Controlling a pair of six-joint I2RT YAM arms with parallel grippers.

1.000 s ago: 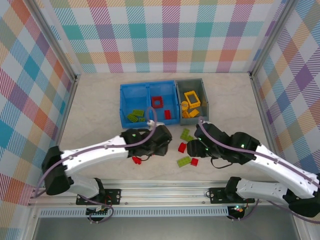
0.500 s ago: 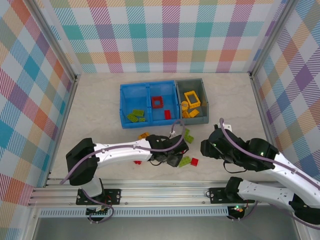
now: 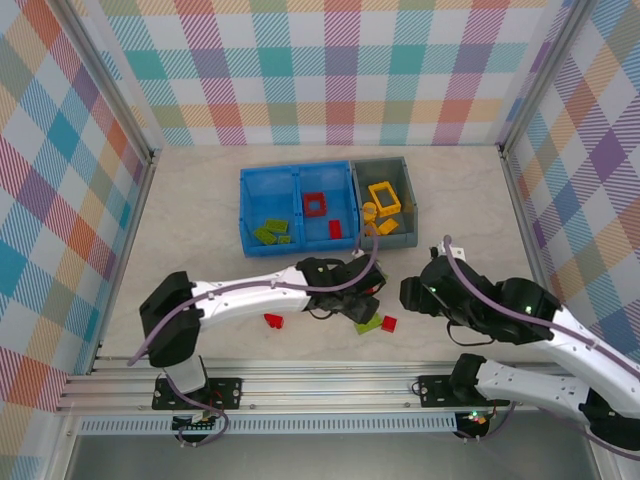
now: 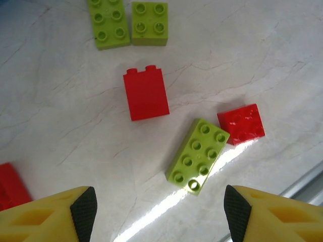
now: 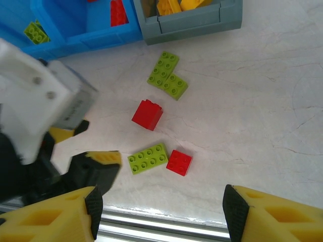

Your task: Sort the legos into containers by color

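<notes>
Tabletop (image 3: 200, 210) spreads wide left of legos (image 4: 146, 95); left pincer (image 4: 160, 214), right pincer (image 5: 164, 214) gape empty.

Tight in the middle, roomy at the sides
So the left arm (image 3: 250, 292) lies across the front of the table (image 3: 200, 210), blocking the straight run to the blue bin (image 5: 101, 36), and loose bricks (image 5: 148, 158) litter the patch before the grey bin (image 5: 192, 22). Bare marble either side of the bins is open.

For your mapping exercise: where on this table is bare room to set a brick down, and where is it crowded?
Bare: left of the blue bin, right of the grey bin, behind both. Crowded: in front, among the loose legos.
</notes>
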